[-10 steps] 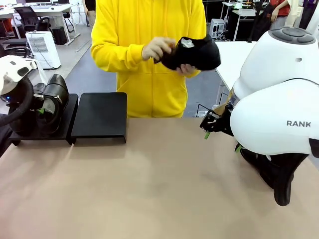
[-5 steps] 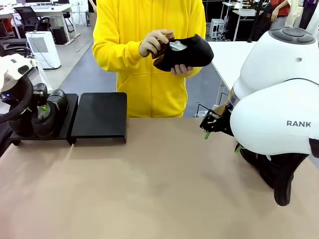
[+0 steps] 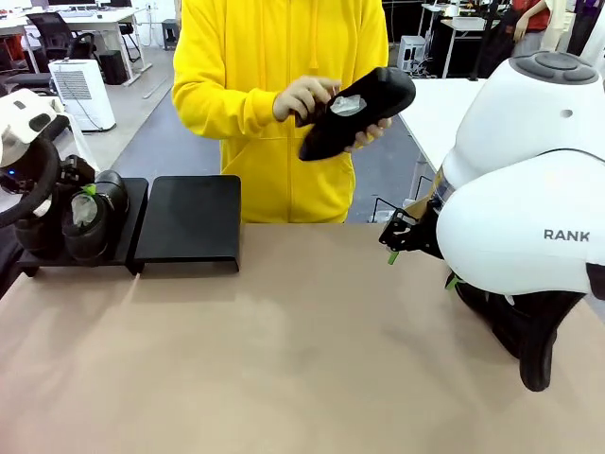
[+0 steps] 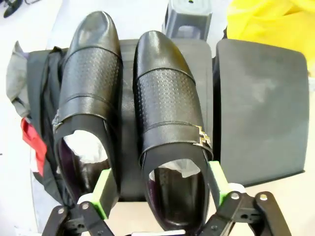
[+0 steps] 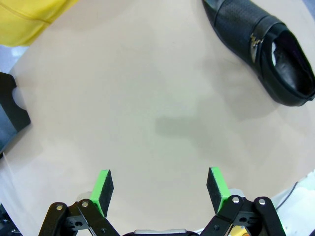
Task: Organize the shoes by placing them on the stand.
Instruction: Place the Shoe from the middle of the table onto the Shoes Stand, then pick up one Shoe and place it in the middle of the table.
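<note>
While our left gripper [image 4: 160, 177] stands open astride a shoe [image 4: 167, 108] on the stand [image 4: 261, 108] | our right gripper [image 5: 159, 179], fingers apart, is nearer the table shoe [image 5: 246, 34], lying diagonally ahead of it.

The left gripper [image 3: 83, 200] hangs at the heel of a black shoe [image 3: 92, 225] standing on a low platform [image 3: 132, 232]. Just beside it is a matching platform [image 3: 189, 222]. Farther off and higher, a person [image 3: 274, 57] holds a second shoe [image 3: 364, 106], toe tilted up.

Two shoes [image 4: 167, 118] on the stand [image 4: 261, 98]
</note>
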Motion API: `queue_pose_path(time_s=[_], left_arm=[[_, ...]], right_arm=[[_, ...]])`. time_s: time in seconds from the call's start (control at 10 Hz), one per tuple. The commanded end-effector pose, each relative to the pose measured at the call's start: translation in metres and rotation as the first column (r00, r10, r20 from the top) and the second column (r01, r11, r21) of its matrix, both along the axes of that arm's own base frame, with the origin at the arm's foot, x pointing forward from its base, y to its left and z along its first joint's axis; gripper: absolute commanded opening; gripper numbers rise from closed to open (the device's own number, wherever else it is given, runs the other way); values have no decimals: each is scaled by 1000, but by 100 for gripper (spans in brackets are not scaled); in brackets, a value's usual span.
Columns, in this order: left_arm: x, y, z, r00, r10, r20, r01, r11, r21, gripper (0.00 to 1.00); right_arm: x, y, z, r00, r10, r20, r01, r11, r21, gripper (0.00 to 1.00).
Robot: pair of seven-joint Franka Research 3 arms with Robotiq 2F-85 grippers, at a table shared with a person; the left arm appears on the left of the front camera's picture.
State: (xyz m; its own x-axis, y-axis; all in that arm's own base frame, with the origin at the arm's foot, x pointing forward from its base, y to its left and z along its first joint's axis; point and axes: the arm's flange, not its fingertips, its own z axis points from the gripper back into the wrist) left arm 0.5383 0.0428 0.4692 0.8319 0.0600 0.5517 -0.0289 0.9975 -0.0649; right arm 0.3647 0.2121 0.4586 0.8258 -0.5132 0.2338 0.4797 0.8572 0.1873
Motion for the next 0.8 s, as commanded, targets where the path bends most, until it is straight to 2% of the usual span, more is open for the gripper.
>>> queue_pose_path(time_s=[0.0, 0.7], left_arm=[[11, 5, -11, 999, -5, -36, 5, 1000, -4, 100], [11, 5, -11, 999, -5, -36, 5, 1000, -4, 100]], right_arm=[[1, -1, 2, 1000, 19, 4, -19, 1000, 13, 100], [1, -1, 2, 1000, 19, 4, -19, 1000, 13, 100]])
